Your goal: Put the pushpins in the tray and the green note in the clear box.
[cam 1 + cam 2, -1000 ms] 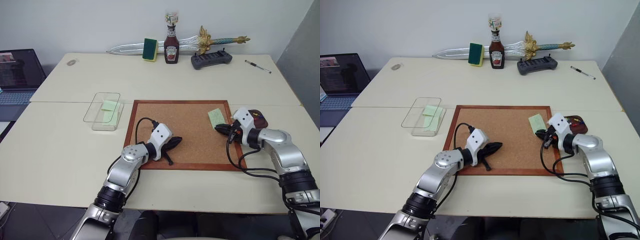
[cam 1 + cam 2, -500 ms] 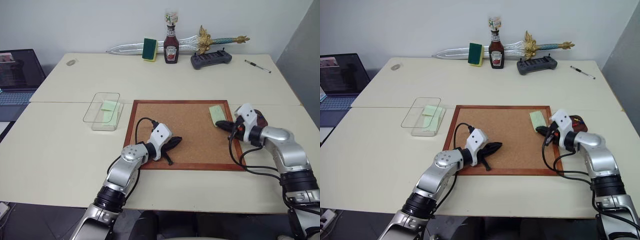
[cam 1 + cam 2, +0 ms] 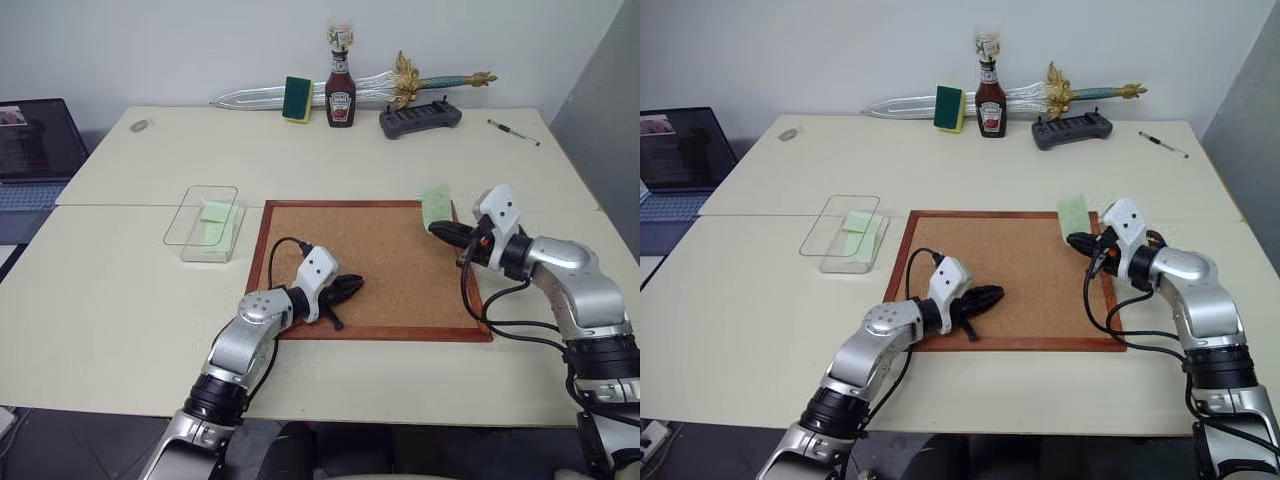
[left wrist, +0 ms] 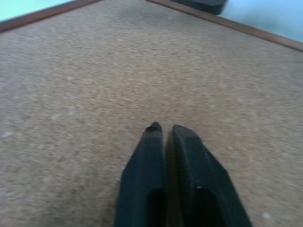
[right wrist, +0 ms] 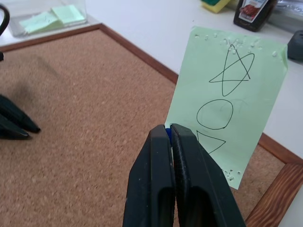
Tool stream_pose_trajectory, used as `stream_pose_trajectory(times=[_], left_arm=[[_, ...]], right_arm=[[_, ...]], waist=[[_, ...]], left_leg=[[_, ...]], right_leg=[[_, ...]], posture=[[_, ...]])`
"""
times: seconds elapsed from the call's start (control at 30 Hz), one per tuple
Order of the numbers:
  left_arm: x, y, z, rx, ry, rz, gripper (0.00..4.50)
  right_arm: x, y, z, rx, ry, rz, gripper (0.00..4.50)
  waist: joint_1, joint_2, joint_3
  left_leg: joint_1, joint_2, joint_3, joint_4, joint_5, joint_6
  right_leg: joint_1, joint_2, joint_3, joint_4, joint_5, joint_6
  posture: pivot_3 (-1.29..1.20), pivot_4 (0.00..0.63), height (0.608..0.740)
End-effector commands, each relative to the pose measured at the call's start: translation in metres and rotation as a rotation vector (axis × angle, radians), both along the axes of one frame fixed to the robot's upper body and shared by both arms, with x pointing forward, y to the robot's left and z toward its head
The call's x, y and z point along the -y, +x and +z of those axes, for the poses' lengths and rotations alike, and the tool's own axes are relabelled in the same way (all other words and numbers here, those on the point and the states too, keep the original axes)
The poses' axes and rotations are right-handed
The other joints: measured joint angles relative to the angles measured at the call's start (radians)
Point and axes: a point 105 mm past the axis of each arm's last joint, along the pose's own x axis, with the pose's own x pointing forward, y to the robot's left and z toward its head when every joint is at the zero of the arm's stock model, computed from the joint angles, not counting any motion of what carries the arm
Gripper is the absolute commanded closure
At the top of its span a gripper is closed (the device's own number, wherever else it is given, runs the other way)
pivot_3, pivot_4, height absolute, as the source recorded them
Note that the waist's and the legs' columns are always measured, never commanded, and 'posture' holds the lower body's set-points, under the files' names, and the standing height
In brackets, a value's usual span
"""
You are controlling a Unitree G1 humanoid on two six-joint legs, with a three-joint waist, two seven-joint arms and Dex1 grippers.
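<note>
The green note point(image 5: 232, 99), marked with a star, a circle and a triangle, stands upright at right of centre in the head view, lifted over the upper right corner of the cork board point(image 3: 370, 265). The right gripper point(image 5: 171, 135) is clenched on the note's lower edge. The left gripper point(image 4: 164, 134), fingers nearly together with a thin gap and grasping nothing, rests low on the cork board left of centre. The clear box point(image 3: 203, 222), holding other green slips, lies at left on the table point(image 3: 120, 300).
</note>
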Motion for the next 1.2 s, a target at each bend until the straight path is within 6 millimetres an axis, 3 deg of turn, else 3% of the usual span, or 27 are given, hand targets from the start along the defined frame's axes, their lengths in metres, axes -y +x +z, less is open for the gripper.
stream_pose_trajectory(times=[0.03, 0.6, 0.7, 1.03, 1.2], left_arm=[[-0.005, 0.001, 0.006, -0.024, -0.03, 0.026, 3.19], [-0.007, 0.013, 0.027, 0.016, -0.088, 0.092, 0.03], [-0.009, 0.02, 0.032, 0.085, -0.061, 0.124, 0.03], [-0.01, 0.036, 0.078, 0.908, 0.358, -0.104, 0.03], [-0.003, 0.04, 0.084, 1.13, 0.487, -0.266, 0.03]], right_arm=[[-0.006, -0.003, 0.013, 0.07, -0.03, 0.039, 4.5], [-0.012, -0.008, 0.01, 0.079, -0.064, 0.061, 4.5], [-0.012, -0.008, 0.01, 0.079, -0.064, 0.061, 4.5], [-0.019, -0.011, 0.015, 0.022, 0.005, 0.072, 4.5], [-0.024, -0.014, 0.018, -0.006, 0.026, 0.084, 4.5]], waist=[[-0.001, 0.0, 0.0], [0.0, -0.002, 0.001], [0.0, -0.002, 0.001], [0.003, -0.003, 0.002], [0.003, -0.004, 0.003]], left_leg=[[0.0, 0.0, 0.0, 0.0, 0.0, 0.0], [-0.001, 0.0, 0.0, 0.0, 0.0, -0.001], [-0.002, 0.0, 0.0, 0.0, 0.0, -0.001], [-0.003, 0.0, 0.0, 0.0, 0.001, -0.002], [-0.005, 0.0, 0.0, 0.0, 0.001, -0.002]], right_leg=[[0.0, 0.0, 0.0, 0.0, 0.0, 0.0], [-0.001, 0.0, 0.0, 0.0, 0.0, 0.0], [-0.002, 0.0, 0.0, 0.0, 0.0, 0.0], [-0.003, 0.0, 0.0, 0.0, 0.0, 0.0], [-0.005, 0.0, 0.0, 0.0, 0.0, 0.0]], posture=[[0.0, 0.15, 0.74], [0.0, 0.15, 0.74], [0.0, 0.15, 0.74], [0.0, 0.15, 0.74], [0.0, 0.15, 0.74]])
